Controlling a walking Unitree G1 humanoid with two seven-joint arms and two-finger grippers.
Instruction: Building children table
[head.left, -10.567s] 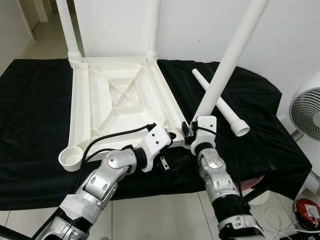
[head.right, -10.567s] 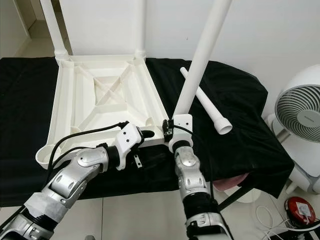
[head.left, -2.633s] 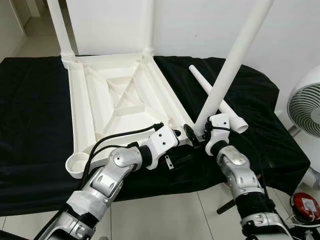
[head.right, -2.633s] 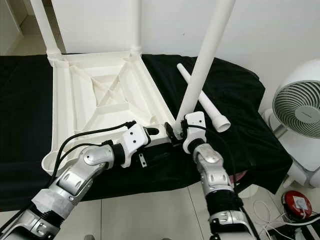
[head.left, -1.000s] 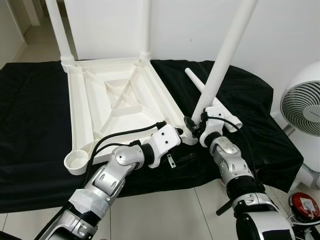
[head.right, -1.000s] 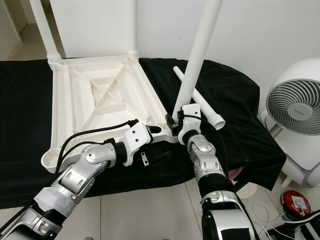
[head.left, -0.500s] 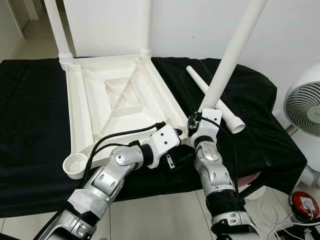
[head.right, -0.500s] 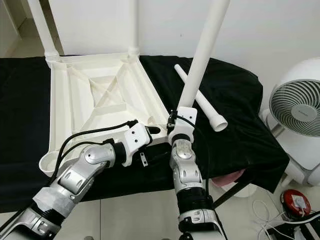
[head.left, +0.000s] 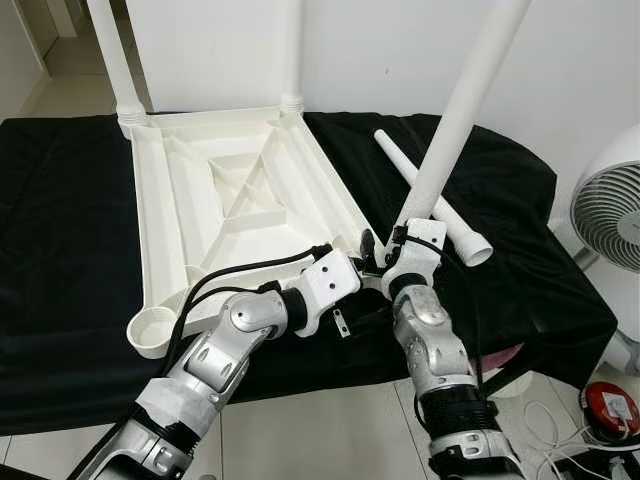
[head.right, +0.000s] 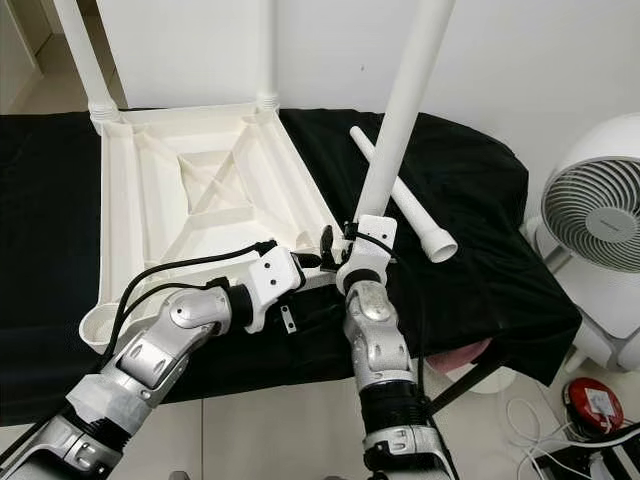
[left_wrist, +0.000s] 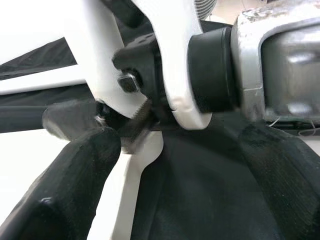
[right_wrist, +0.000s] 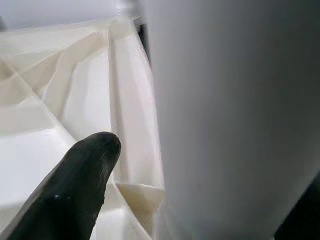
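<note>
White plastic table top (head.left: 230, 195) lies upside down on a black cloth (head.left: 60, 240), two legs already standing at its far corners. My right gripper (head.left: 385, 250) is open by a tilted leg (head.left: 455, 120) at the near corner. My left gripper (head.right: 305, 262) stays beside; its fingers stand apart. Another leg (head.right: 405, 210) lies on the cloth. At right stands a fan (head.right: 600, 215).

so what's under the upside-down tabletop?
A black cloth lies under the white tabletop and spreads past it on all sides; the spare leg rests on it too. Whatever the cloth covers is hidden, and so is the tabletop's face-down side.
</note>
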